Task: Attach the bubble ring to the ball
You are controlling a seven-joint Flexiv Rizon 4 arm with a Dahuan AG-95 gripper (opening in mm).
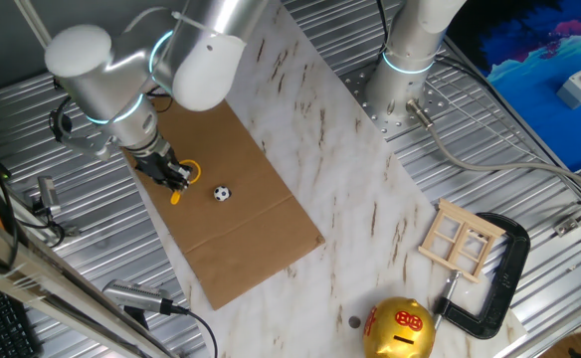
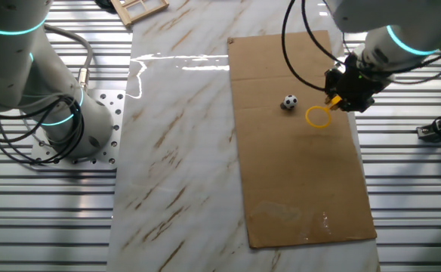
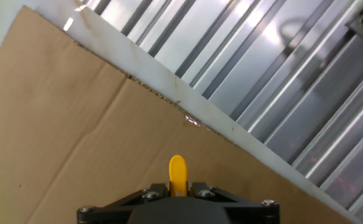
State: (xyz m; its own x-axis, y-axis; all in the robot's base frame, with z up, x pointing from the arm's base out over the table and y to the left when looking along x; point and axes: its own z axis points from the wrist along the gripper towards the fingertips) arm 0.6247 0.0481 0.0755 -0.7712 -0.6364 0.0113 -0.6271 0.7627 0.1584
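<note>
The fingers (image 2: 338, 100) were closed on the handle of the bubble ring (image 2: 319, 116), with no gap between them and the plastic. In the hand view the yellow handle end (image 3: 177, 175) stood out just in front of the fingers (image 3: 197, 188). The hoop hung beside the fingers, over the cardboard sheet (image 2: 296, 174) on the counter (image 2: 175, 151); I could not tell if it touched the sheet. The ball (image 2: 289, 102) lay on the cardboard near the hoop, apart from it and from the fingers.
</note>
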